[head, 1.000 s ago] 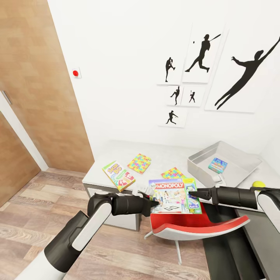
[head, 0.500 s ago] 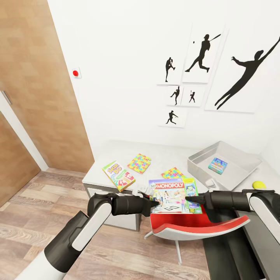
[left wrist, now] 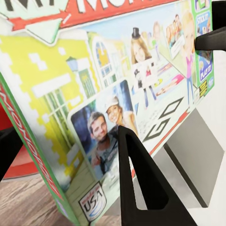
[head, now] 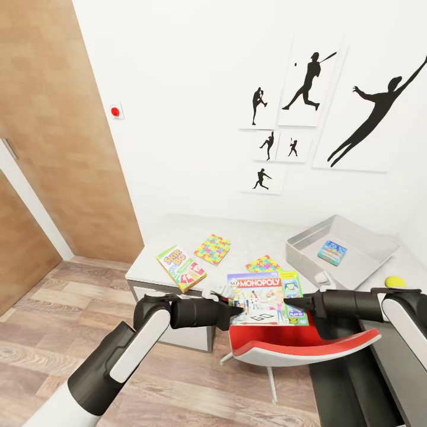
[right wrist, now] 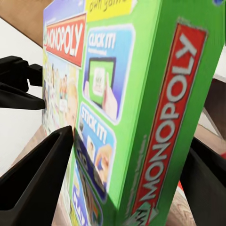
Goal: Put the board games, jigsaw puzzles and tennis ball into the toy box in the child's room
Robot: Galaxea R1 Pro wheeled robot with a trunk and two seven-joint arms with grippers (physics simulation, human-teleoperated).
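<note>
The green-edged Monopoly board game [head: 261, 296] hangs level above a red chair, in front of the table [head: 178, 234]. My left gripper [head: 236, 308] is shut on its left edge; the wrist view has one finger [left wrist: 136, 183] lying on the printed face [left wrist: 117, 94]. My right gripper [head: 290, 305] is open, and its fingers [right wrist: 42, 183] straddle the box's right edge [right wrist: 155, 132]. The Skip-Bo game [head: 181, 268] and two jigsaw puzzles [head: 212, 249] [head: 264, 264] lie on the table. The grey toy box [head: 308, 252] holds the small blue game [head: 331, 252]. The tennis ball [head: 394, 281] sits beside it.
The red chair [head: 302, 344] stands under the held box, against the desk front. A wooden door [head: 65, 136] and plank floor [head: 53, 332] lie to the left. Baseball silhouette prints [head: 308, 83] hang on the white wall behind the table.
My right gripper slid left a little, its fingers already flanking the Monopoly box's right edge, uncovering the tennis ball. The left arm and the box stayed put.
</note>
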